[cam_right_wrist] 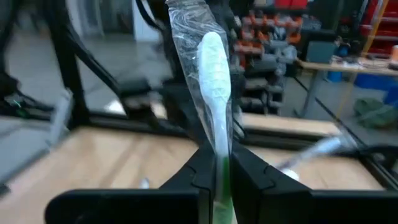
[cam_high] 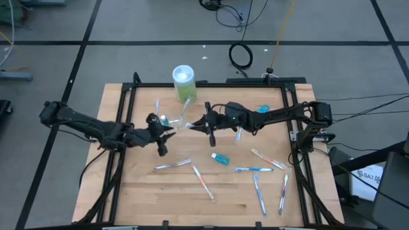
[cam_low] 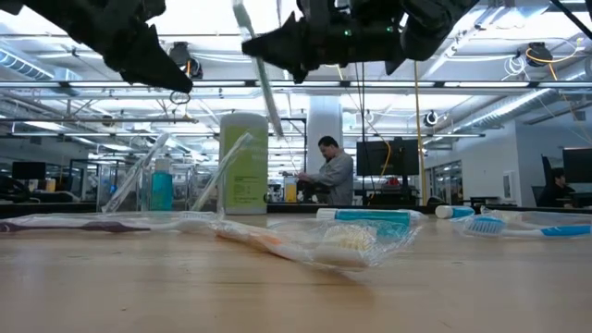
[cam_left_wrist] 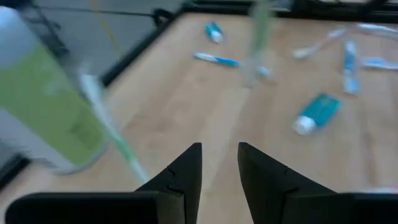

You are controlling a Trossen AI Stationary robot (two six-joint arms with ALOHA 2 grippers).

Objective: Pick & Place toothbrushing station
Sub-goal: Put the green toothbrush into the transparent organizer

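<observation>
A small clear cup [cam_high: 165,121] stands on the table in front of the green white-lidded container [cam_high: 183,84]. The cup holds a blue tube [cam_low: 162,188], and wrapped toothbrushes [cam_low: 225,168] lean in it. My right gripper [cam_high: 203,122] is just right of the cup and above the table, shut on a toothbrush in a clear wrapper [cam_right_wrist: 212,56]. My left gripper [cam_high: 161,139] is open and empty, on the near side of the cup; its fingers [cam_left_wrist: 219,177] hold nothing. Several toothbrushes [cam_high: 172,165] and a blue tube [cam_high: 220,158] lie flat on the table. My right gripper pinches the wrapped toothbrush between its two fingers at the green part of the handle [cam_right_wrist: 221,171]. The brush [cam_low: 265,88] runs across the fingers at their tips and sticks out above and below them. In the low view it slants down from the gripper, lifted clear of the table.
More toothbrushes lie at the near right [cam_high: 259,193] and right [cam_high: 268,158], and another tube lies at the far right [cam_high: 262,108]. A wrapped toothbrush [cam_low: 314,242] lies close to the low camera. A black frame [cam_high: 121,102] borders the table. A person [cam_low: 331,171] stands in the room behind.
</observation>
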